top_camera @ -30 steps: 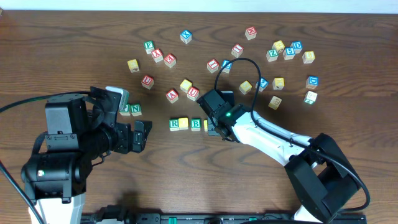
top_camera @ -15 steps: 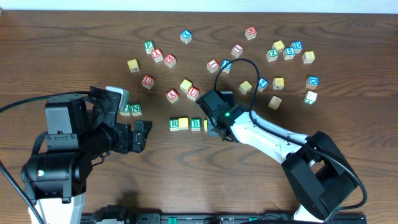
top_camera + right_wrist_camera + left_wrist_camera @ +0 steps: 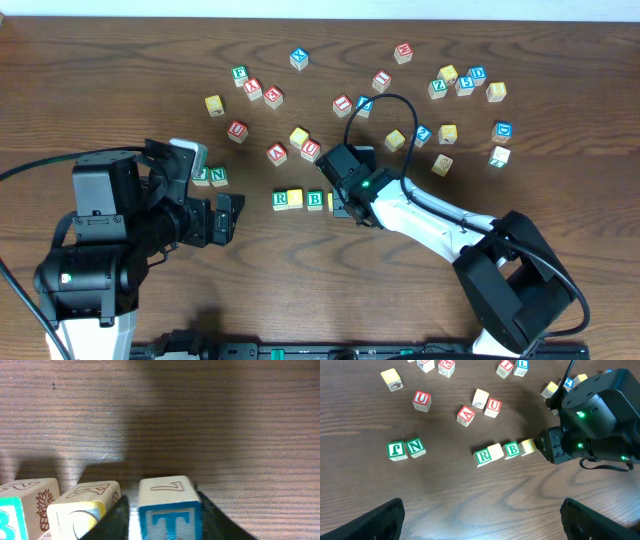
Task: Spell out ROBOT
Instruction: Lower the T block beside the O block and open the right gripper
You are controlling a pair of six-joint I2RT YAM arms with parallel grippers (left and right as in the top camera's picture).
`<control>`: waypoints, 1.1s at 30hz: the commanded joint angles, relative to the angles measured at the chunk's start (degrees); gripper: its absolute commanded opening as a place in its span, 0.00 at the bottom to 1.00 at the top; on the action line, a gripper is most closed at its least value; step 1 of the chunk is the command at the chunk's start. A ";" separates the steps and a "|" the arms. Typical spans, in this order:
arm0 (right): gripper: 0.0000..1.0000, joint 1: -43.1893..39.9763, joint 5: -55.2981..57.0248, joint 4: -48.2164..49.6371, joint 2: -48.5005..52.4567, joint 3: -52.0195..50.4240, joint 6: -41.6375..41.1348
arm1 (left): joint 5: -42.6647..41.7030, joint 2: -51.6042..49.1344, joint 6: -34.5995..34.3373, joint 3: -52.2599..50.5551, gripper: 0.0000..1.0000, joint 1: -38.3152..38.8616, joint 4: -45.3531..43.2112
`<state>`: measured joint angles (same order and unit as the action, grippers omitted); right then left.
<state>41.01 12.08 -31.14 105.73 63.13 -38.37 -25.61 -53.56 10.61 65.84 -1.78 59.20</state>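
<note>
Since the T cube (image 3: pixel 170 504) ends the word, we've got the right gripper (image 3: pixel 166 521) opening around it just beside the yellow cube (image 3: pixel 82 507); left gripper (image 3: pixel 485 520) waits, jaws apart.

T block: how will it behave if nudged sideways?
T block looks like rigid wood with flat faces, so it should slide, not roll. Sits flat; tipping seems unlikely. Probably light; a nudge may also shove the adjacent yellow block.
</note>
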 commanded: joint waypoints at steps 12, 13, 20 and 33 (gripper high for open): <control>0.40 0.33 1.33 0.13 0.79 -0.37 -0.37 | -0.74 0.09 0.96 0.44 0.98 -0.20 0.13; 0.41 0.33 1.62 0.13 0.79 -0.37 -0.37 | -0.76 0.09 0.96 0.44 0.98 -0.20 0.13; 0.47 0.07 3.80 2.36 0.76 -0.15 1.20 | -0.74 0.09 0.96 0.44 0.98 -0.20 0.13; 0.45 -4.76 4.98 -0.26 0.59 5.29 5.92 | -0.74 0.09 0.96 0.44 0.98 -0.17 0.13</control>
<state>38.17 15.29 -30.41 105.75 65.28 -35.05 -25.61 -53.56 10.61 65.84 -1.78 59.20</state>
